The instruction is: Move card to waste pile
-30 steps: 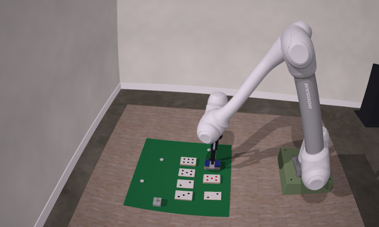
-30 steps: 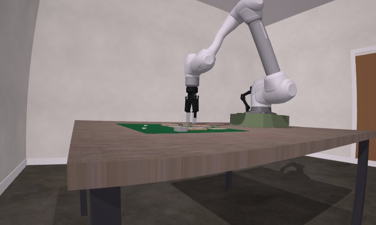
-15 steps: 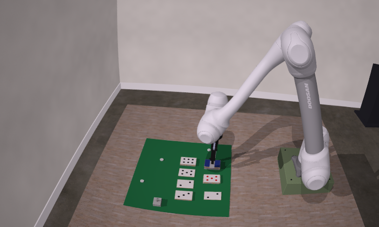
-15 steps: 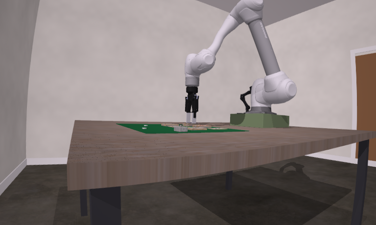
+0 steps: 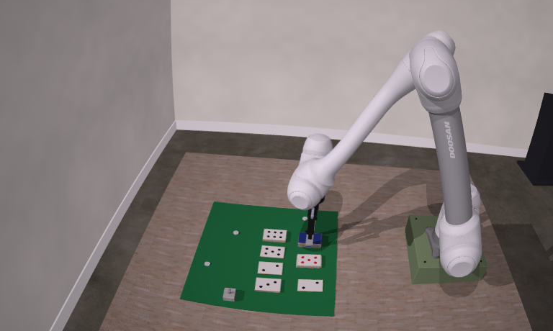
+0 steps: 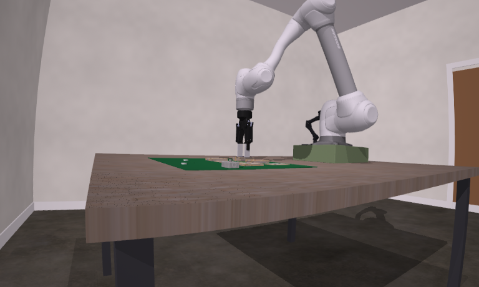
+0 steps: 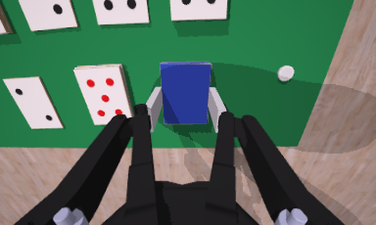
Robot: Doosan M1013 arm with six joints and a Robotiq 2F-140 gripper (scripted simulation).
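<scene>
The face-down stock (image 5: 309, 239) is a short pile with a blue top card (image 7: 186, 93) on the green mat (image 5: 244, 266). The waste pile (image 5: 308, 260), topped by a card with five red pips (image 7: 104, 94), lies right beside it in the same row. My gripper (image 7: 185, 96) is low over the stock and open. One finger pad stands on each long side of the blue card, very close to its edges. The blue card lies flat on the stock. In the side view the fingertips (image 6: 244, 151) reach down to the cards.
A two-pip card (image 5: 310, 285) lies past the waste pile. A row of black-pip cards (image 5: 271, 260) runs alongside. White tokens (image 5: 235, 232) (image 7: 286, 72) and a grey block (image 5: 229, 293) sit on the mat. The robot base (image 5: 444, 250) stands off the mat.
</scene>
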